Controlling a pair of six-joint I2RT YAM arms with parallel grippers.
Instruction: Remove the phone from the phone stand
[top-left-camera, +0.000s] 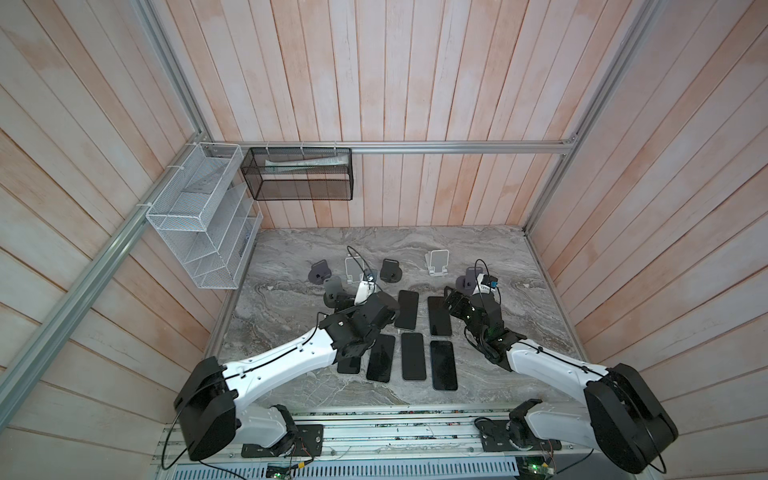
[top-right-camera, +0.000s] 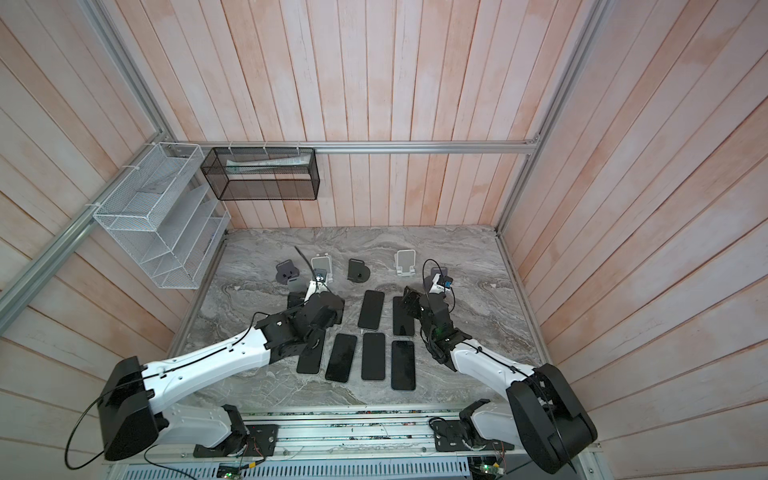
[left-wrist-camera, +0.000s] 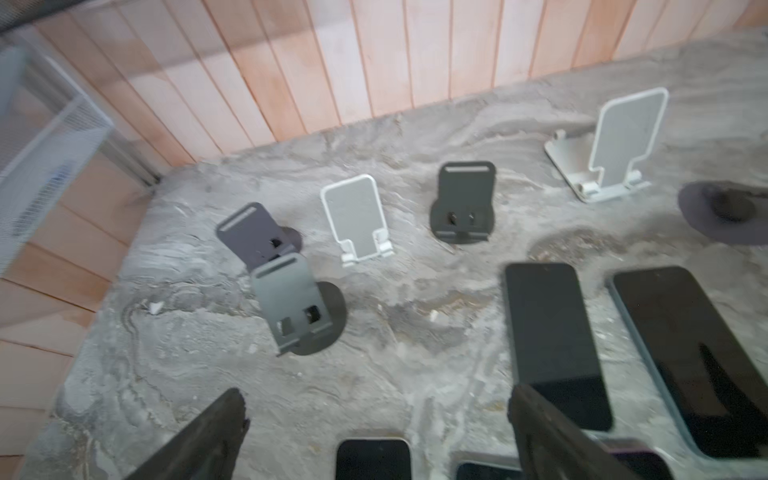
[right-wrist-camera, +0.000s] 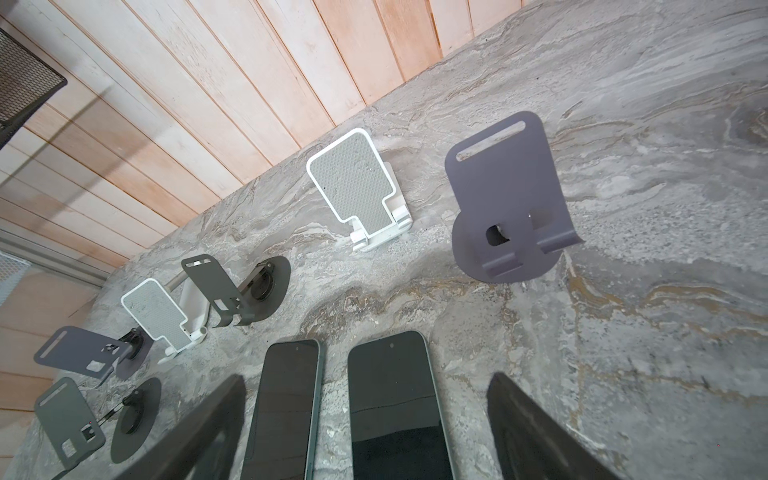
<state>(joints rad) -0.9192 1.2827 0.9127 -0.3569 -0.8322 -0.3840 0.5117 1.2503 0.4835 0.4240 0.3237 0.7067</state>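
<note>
The task is judged all but done: no phone is left on the phone stands (left-wrist-camera: 357, 216) toward the far side, the phones (top-left-camera: 406, 309) are laid flat nearer on the table (top-left-camera: 519, 257), and the left gripper (left-wrist-camera: 378, 399) and right gripper (right-wrist-camera: 368, 382) are spread apart, empty.

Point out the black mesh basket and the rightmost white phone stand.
black mesh basket (top-left-camera: 299, 190), in a top view, mesh wall
rightmost white phone stand (top-left-camera: 439, 259), in a top view, grey backplate
</note>
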